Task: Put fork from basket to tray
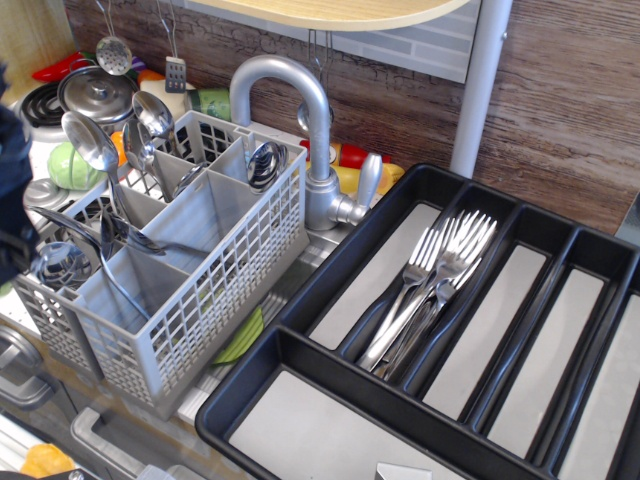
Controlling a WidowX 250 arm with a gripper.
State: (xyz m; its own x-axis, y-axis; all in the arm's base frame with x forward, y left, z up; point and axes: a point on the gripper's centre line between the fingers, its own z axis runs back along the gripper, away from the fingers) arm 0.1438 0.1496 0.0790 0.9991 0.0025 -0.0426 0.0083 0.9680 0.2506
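Approach step: gripper (pixel 12 215) at basket (pixel 200 290) left edge, fingers' state indiscernible; next, locate and grasp a fork for tray (pixel 330 300).

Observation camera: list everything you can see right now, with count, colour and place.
Grey lattice plastic cutlery basket: one, left of centre.
Round-bowled silver spoons: several, standing in the basket.
Black plastic divided cutlery tray: one, right.
Silver metal forks: several, piled in one long tray compartment.
Grey curved metal faucet: one, behind the basket.
Steel pot lid: one, top left.
Green round toy vegetable: one, far left.
Green leaf-like toy piece: one, beside the basket.
Robot arm: dark, blurred, at the left edge; the hand cannot be made out.
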